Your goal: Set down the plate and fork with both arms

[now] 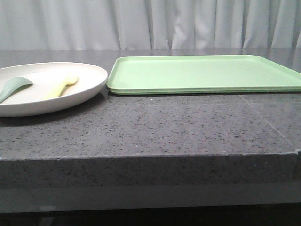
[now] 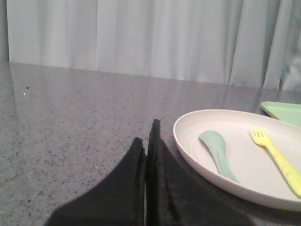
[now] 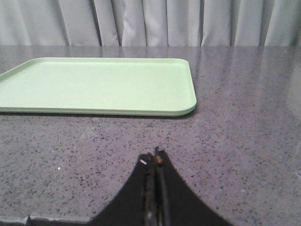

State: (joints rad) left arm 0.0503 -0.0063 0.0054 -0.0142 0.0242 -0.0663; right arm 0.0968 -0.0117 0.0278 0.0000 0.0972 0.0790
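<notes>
A matte cream plate (image 1: 89, 87) is set beside a flat green tray (image 1: 202, 75) on speckled granite.
A pale-yellow fork (image 2: 277, 157) and pale-green spoon (image 2: 217, 153) are held inside; both the left gripper (image 2: 149, 136) and right gripper (image 3: 154, 157) are seen pressed closed, empty.

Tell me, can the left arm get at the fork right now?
Probably yes. The fork lies exposed on the plate beside the spoon, with nothing between it and the shut left gripper.

On the table (image 1: 155, 127), the plate (image 1: 89, 89) holding fork (image 1: 61, 86) and spoon (image 1: 14, 87) sits left of the tray (image 1: 202, 73)
</notes>
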